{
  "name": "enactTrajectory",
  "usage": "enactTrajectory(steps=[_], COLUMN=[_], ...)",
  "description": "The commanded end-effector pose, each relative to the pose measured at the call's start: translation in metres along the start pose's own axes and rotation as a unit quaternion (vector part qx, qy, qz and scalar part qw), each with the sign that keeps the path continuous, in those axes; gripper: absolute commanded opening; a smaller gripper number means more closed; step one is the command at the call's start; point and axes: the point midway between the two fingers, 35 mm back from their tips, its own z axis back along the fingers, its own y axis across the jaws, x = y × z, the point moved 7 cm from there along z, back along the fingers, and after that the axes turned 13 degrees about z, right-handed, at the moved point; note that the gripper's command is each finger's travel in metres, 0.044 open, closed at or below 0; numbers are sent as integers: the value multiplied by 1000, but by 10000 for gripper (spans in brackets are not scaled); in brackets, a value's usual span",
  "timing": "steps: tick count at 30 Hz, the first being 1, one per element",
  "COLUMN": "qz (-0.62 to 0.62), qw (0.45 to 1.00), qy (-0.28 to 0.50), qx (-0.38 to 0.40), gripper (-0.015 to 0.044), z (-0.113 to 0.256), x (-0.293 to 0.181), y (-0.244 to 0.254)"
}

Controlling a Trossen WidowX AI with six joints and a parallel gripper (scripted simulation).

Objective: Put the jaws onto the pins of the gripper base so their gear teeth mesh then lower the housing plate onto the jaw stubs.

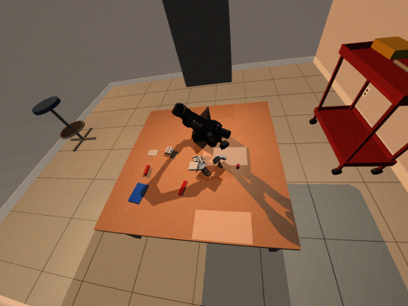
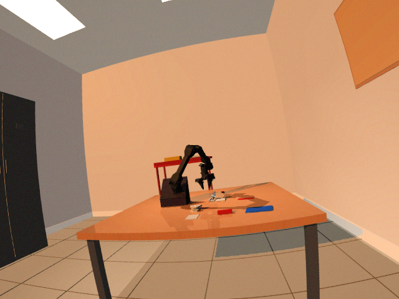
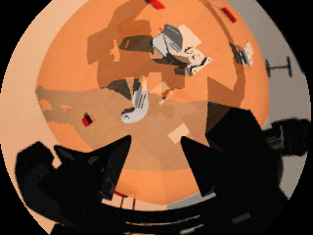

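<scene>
My gripper (image 1: 218, 145) (image 2: 206, 187) (image 3: 156, 138) is open and empty, high above the table. A loose grey-white jaw (image 1: 219, 159) (image 3: 140, 104) lies on the table beyond the fingertips in the wrist view. The white gripper base (image 1: 193, 166) (image 2: 219, 199) (image 3: 191, 35) lies farther out. The other grey jaw (image 3: 172, 40) rests over it at an angle; I cannot tell whether it sits on a pin. A small white piece with two dark holes (image 1: 169, 150) (image 2: 196, 207) (image 3: 246, 53), apparently the housing plate, stands apart near the arm's base side.
Red bars (image 1: 146, 170) (image 1: 182, 188) (image 2: 224, 211) and a blue slab (image 1: 138, 193) (image 2: 259, 208) lie beyond the parts. A small red cube (image 1: 238, 166) (image 3: 86, 119) lies past the loose jaw. A flat white square (image 1: 152, 152) (image 2: 192, 217) is near the housing piece.
</scene>
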Motion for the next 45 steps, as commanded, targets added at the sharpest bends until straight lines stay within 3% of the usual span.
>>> enactTrajectory(steps=[1, 11, 30, 45], qz=[-5, -5, -5, -2], qw=[1000, 1000, 1000, 1000], qy=[3, 3, 3, 1], qx=[2, 2, 2, 2], gripper=[256, 0, 0, 394], z=[4, 4, 4, 3], x=[1, 1, 1, 1], y=[1, 1, 1, 1])
